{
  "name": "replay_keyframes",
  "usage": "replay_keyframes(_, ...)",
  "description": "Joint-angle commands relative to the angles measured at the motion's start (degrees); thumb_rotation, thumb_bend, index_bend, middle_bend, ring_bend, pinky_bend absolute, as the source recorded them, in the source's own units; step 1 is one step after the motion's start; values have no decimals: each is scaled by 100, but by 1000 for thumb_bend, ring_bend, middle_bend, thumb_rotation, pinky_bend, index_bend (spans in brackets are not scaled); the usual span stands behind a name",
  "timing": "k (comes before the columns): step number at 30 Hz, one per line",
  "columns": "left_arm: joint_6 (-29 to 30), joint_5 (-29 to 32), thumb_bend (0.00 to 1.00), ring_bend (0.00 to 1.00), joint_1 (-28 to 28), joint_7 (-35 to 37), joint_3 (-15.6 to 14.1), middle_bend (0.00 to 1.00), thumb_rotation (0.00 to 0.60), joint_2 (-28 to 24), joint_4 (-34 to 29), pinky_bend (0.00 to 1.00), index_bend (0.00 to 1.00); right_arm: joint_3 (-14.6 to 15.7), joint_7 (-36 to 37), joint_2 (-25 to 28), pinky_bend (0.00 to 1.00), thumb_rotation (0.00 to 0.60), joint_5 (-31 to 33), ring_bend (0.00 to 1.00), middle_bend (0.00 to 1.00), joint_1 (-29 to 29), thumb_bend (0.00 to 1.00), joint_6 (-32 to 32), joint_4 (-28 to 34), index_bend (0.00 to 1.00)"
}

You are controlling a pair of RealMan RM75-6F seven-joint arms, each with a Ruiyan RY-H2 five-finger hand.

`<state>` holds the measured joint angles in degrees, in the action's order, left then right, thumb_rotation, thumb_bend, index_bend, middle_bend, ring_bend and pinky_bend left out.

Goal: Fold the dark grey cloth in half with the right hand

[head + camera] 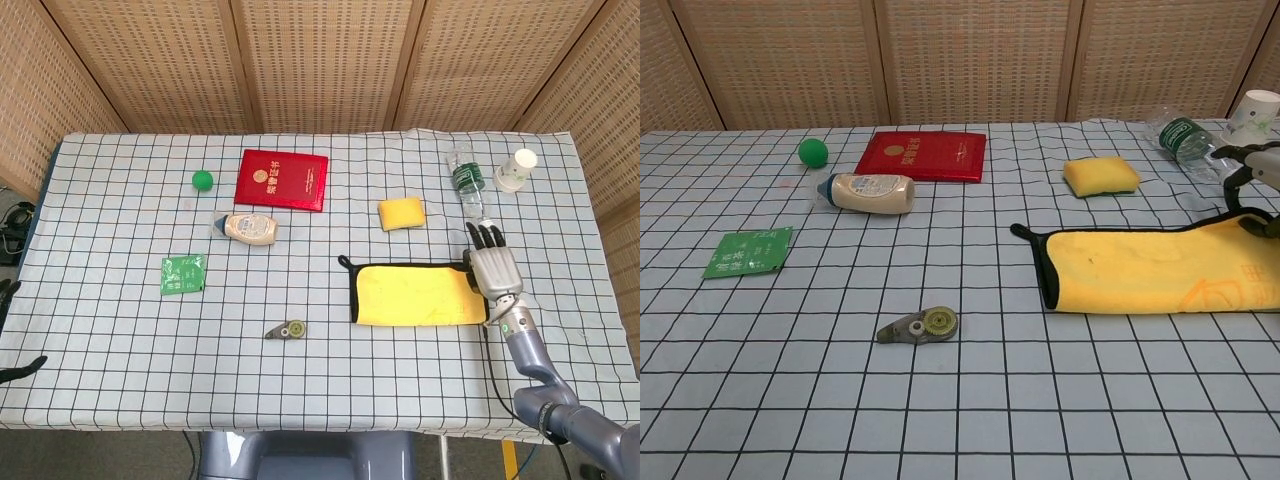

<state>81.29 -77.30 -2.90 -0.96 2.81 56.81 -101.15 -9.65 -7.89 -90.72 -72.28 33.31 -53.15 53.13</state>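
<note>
right hand (pixel 494 272) partly closed, thumb and index finger curled together, beside cloth (pixel 415 294)

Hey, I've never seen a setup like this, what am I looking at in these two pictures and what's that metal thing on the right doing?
That metal thing is a robot's right hand on an arm. One camera looks down from the robot's head, the other looks forward from its chest. The hand is at the right end of a cloth, yellow side up with a dark edge; whether it grips the cloth isn't clear. On the checked tablecloth also lie a red booklet, green ball, yellow sponge, water bottle, paper cup and correction tape. The left hand is partly visible at the far left edge of the head view.
</note>
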Motion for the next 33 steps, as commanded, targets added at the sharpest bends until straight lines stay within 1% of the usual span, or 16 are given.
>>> replay_keyframes(1,2,6,0,0,1,2,2,0,600,1,-2,0,0,-38,-33,-83,45,600,98,0,37,44,625,112,-144,605)
replay_keyframes(2,0,9,0,0,1,6,2,0,600,-1,-2,0,0,-49,-20,-107,46,600,119,0,35,50,613,129,-191,600)
replay_keyframes(3,-3,13,0,0,1,8,3,0,600,-3,-1,0,0,-57,-5,-132,47,600,134,0,28,57,574,145,-246,571)
replay_keyframes(5,-9,20,0,0,-3,2,4,0,600,0,5,0,0,-66,28,-185,52,600,155,0,10,75,408,187,-366,428)
replay_keyframes(7,-13,16,0,0,-5,-2,1,0,600,2,4,0,0,-78,94,-231,58,600,154,0,0,95,120,205,-469,199)
replay_keyframes(9,-9,15,0,0,-6,-8,2,0,600,5,4,0,0,-109,126,-270,59,600,176,0,0,99,8,183,-529,100)
replay_keyframes(11,-6,16,0,0,-5,-12,2,0,600,6,-1,0,0,-151,164,-307,60,600,179,0,0,100,0,101,-565,73)
replay_keyframes(14,3,15,0,0,-1,-15,2,0,600,7,-7,0,0,-202,311,-310,58,600,100,0,0,75,0,-147,-543,66)
replay_keyframes(16,15,8,0,0,4,-7,1,0,600,4,-11,0,0,-212,397,-217,53,600,29,0,0,41,0,-296,-406,67)
replay_keyframes(19,29,-15,0,0,13,20,-6,0,600,-4,-15,0,0,-244,537,53,45,600,-83,0,0,-73,0,-620,46,77)
replay_keyframes(25,93,-114,0,0,39,72,-27,0,600,-35,-42,0,0,-229,756,891,7,600,-352,0,0,-558,0,-1477,1523,90)
replay_keyframes(28,153,-204,0,0,67,110,-53,0,600,-56,-55,0,0,-108,771,1463,0,600,-476,0,0,-954,0,-1925,2582,84)
replay_keyframes(31,199,-259,0,0,94,159,-70,0,600,-76,-60,0,0,63,743,1918,0,600,-509,0,0,-1274,0,-2133,3413,53)
replay_keyframes(33,235,-311,0,0,118,210,-90,0,600,-102,-70,0,0,220,574,2227,0,600,-468,0,0,-1487,0,-2204,3940,33)
